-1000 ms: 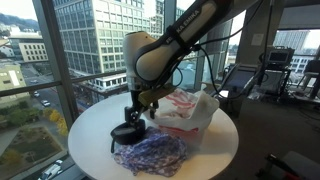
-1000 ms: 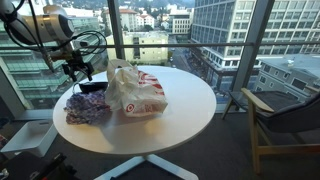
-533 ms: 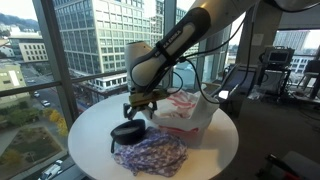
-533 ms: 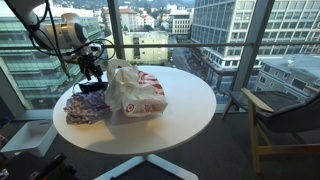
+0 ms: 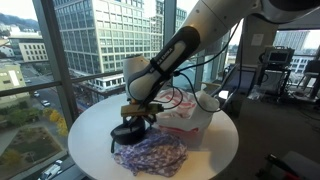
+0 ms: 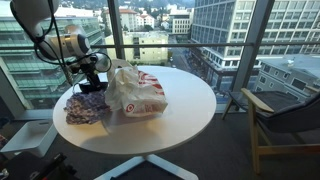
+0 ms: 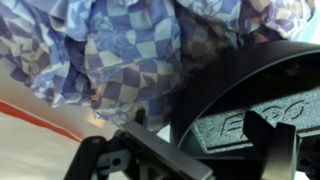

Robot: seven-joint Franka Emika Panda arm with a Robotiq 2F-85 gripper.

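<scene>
A black bowl with a lettered eraser inside lies on the round white table [image 5: 215, 150], its edge resting on a blue-and-purple checkered cloth [image 5: 150, 153]. My gripper [image 5: 137, 112] hangs just above the black object, fingers pointing down. In the wrist view the two fingers [image 7: 195, 150] stand wide apart over the black object [image 7: 240, 90], with the cloth [image 7: 120, 50] beyond it. The jaws look open and hold nothing. The gripper [image 6: 90, 68], black object [image 6: 92, 87] and cloth [image 6: 87, 107] also show in an exterior view.
A white plastic bag with red print [image 5: 185, 110] stands right beside the gripper near the table's middle, also seen in an exterior view [image 6: 135, 90]. Tall windows ring the table [image 6: 185, 110]. A chair [image 6: 280, 115] stands off to one side.
The gripper has come down toward the black object. The arm has swung over. The black object, cloth and bag have stayed put.
</scene>
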